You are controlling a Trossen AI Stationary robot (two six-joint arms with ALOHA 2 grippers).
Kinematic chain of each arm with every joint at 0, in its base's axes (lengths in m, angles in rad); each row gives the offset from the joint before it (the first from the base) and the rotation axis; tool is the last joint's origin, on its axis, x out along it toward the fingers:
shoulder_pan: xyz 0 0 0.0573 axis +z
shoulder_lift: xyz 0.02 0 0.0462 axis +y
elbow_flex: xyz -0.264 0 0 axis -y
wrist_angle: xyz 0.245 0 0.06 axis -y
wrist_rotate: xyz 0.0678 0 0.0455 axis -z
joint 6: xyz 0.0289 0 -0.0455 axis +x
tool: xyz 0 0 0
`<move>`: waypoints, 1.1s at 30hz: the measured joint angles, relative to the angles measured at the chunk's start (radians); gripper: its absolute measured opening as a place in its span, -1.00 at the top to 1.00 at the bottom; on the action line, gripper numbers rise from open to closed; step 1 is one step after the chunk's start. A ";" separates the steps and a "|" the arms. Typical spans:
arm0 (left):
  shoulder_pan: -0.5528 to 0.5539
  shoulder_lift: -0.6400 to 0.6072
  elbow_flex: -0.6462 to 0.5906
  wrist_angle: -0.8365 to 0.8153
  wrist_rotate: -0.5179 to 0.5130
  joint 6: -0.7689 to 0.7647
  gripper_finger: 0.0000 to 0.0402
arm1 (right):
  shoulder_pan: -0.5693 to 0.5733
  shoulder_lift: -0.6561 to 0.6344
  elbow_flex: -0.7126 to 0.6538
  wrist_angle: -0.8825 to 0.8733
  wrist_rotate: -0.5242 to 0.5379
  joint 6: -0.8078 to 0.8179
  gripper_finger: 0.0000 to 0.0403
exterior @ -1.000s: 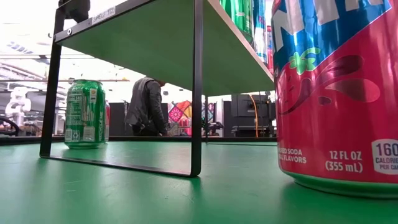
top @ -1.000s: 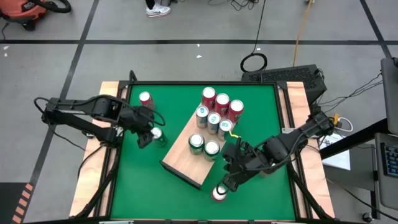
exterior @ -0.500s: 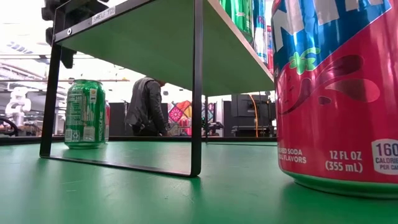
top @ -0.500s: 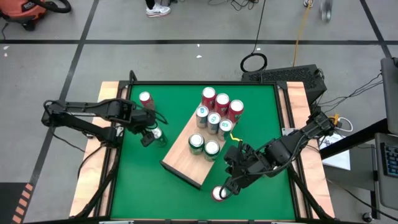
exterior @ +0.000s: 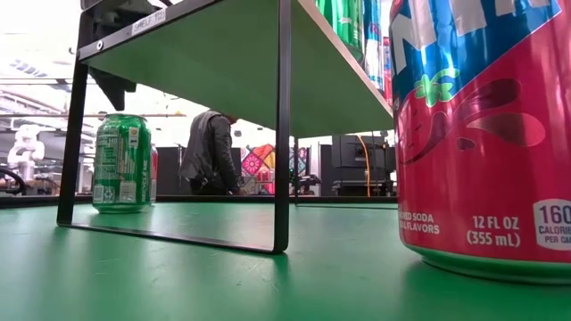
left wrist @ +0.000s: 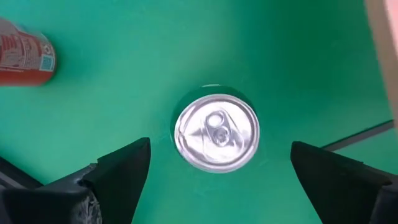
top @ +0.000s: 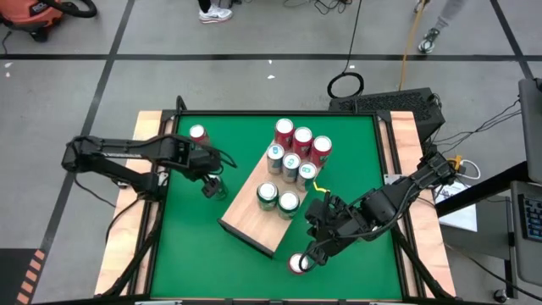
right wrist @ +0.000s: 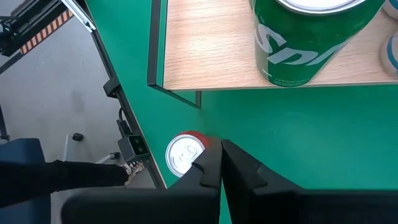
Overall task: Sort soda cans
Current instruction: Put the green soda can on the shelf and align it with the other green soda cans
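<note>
While the left claw [top: 212, 180] gapes empty over one, eleven soda cans [top: 294, 158]; right claw [top: 312, 251] shut.

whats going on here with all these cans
Two robot arms are sorting soda cans on a green table. The left tool is open, directly above an upright green can standing beside the wooden shelf, its fingers clear of it. The right tool is shut, next to a red can near the table's front edge. Eight cans stand on the shelf; another red can stands apart on the left.
</note>
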 joint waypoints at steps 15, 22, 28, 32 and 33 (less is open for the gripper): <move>0.004 0.172 0.000 0.045 0.015 0.082 -0.90 | 0.001 0.000 0.000 0.000 0.000 -0.007 1.00; 0.022 0.244 0.000 0.047 0.028 0.071 -0.82 | 0.001 0.000 0.000 -0.007 0.002 -0.007 1.00; 0.023 0.273 0.000 0.049 0.046 0.071 -0.61 | 0.001 0.000 0.000 -0.008 0.002 -0.010 1.00; 0.022 0.274 0.002 0.047 0.046 0.071 -0.47 | 0.001 0.000 0.000 -0.012 0.002 -0.013 1.00; 0.022 0.273 0.002 0.047 0.046 0.071 -0.44 | 0.001 0.000 0.000 -0.012 0.002 -0.013 1.00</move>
